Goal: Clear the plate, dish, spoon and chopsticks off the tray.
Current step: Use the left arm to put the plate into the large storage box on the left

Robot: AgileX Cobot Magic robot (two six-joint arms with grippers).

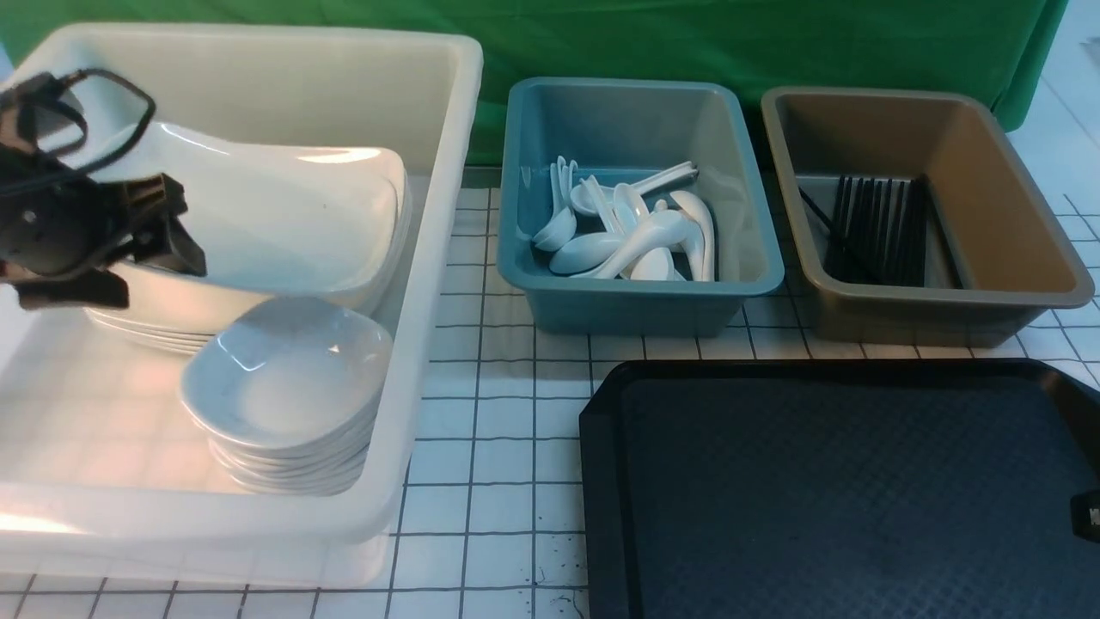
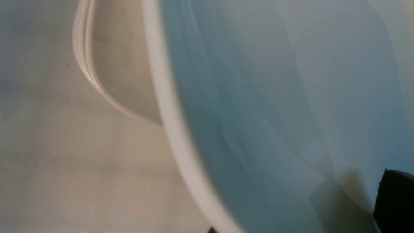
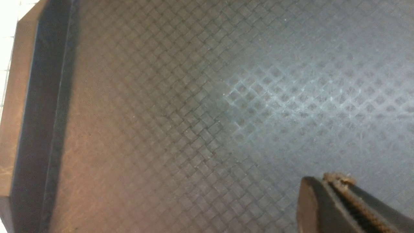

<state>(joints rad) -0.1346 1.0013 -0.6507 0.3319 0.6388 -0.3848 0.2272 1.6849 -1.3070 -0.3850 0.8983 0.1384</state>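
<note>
Pictured nearest, at the robot's right: the black tray, laid flat on a white gridded table, one clipped corner turned toward the middle. Caught well above the tray's diamond-textured floor: the right gripper, jaws pressed together, gripping nothing.

Placed at the left, near the tray but apart from it: a large white tub. Stacked in the tub's near right corner: the dish, topmost of a pile of like dishes. Stacked just behind that pile: the plate, tilted, left side raised off the plates beneath, right side resting on them. Poised at that raised left edge: the left gripper, jaws spread apart. Contact between fingers and rim impossible to judge, the left wrist view blurred and filled by the plate's pale surface, one black fingertip at its margin.

Set farther back, in the middle: a blue tub, white spoons heaped inside. Set just to its right: a brown tub, black chopsticks lying side by side on its floor. Hung behind all three tubs: a green cloth.
</note>
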